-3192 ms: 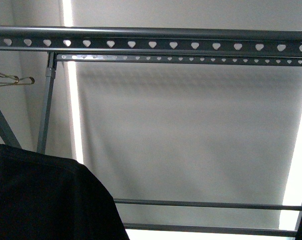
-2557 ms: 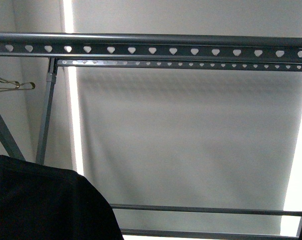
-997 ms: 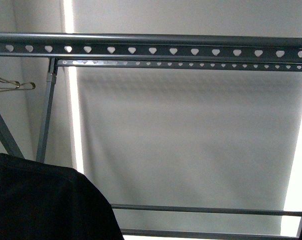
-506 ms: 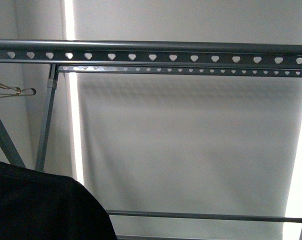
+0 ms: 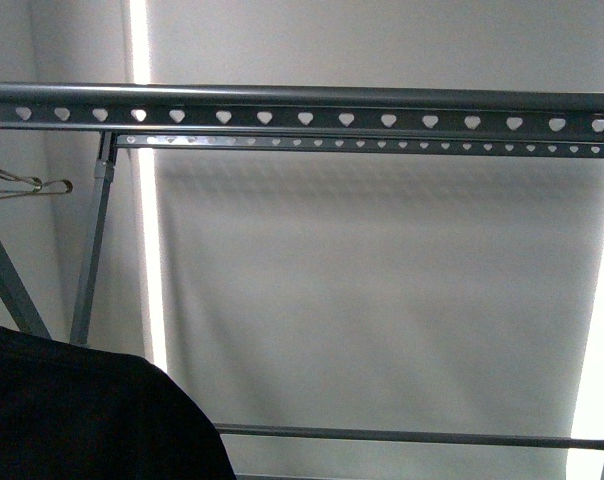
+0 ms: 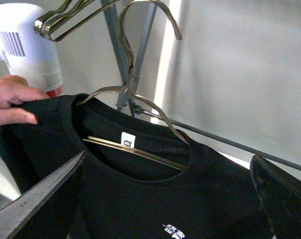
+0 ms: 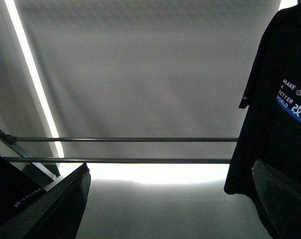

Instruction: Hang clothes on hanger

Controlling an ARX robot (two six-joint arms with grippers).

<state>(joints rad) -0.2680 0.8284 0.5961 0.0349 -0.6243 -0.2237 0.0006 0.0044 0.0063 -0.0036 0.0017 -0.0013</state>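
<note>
Both jaws wide apart, empty

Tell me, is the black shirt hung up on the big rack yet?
Not yet. Done: the shirt is already on a wire hanger. In hand: a person's hand holds its shoulder, while the left fingers sit open on either side, gripping nothing. Left: the hook looks free, and the rack's top rail is high above the shirt, so it must go up there.

Left gripper and right gripper each have jaws spread wide.
</note>
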